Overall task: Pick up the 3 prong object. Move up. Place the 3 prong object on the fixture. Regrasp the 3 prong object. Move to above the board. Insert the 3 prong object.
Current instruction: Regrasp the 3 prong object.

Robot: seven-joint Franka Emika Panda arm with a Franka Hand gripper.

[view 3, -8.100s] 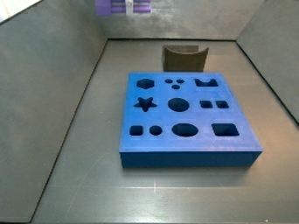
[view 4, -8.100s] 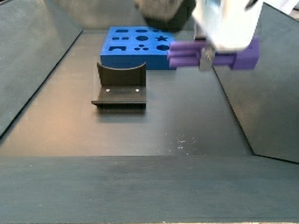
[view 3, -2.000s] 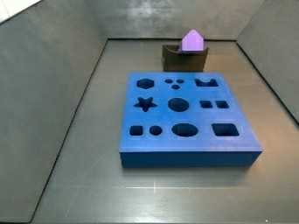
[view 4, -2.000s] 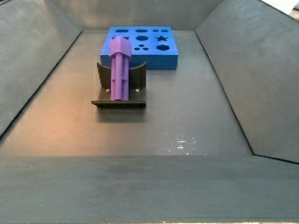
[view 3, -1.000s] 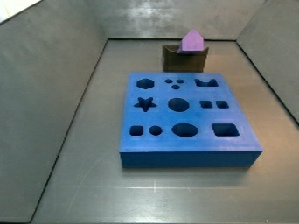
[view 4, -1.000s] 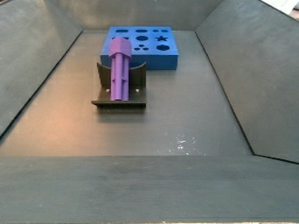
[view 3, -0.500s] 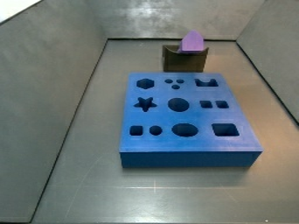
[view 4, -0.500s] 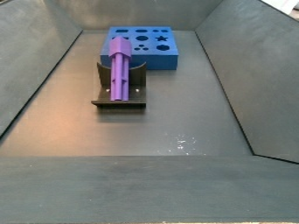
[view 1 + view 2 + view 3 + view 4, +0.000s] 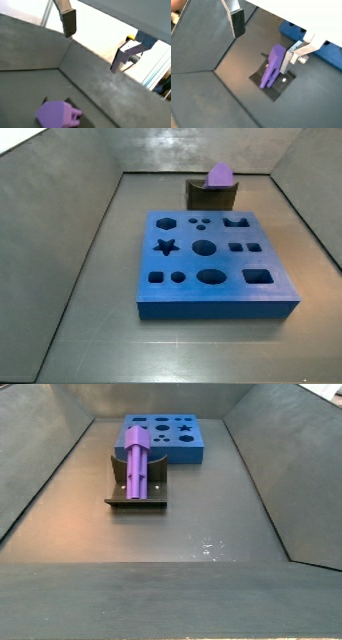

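Note:
The light-purple 3 prong object lies lengthwise on the dark fixture, its far end resting in the notch. In a side view its pointed end rises above the fixture, behind the blue board. My gripper is out of both side views. In a wrist view it hangs open, high over the piece, the fixture and a corner of the board. Nothing is between the fingers. In a wrist view the open gripper has the purple piece well below it.
Sloping grey walls enclose the dark floor. The board lies just beyond the fixture, its top full of shaped holes.
About 8 s ago the gripper held the purple piece in the air. Now the piece rests on the fixture and the gripper is out of the side views. Nothing has moved over the last 2 s.

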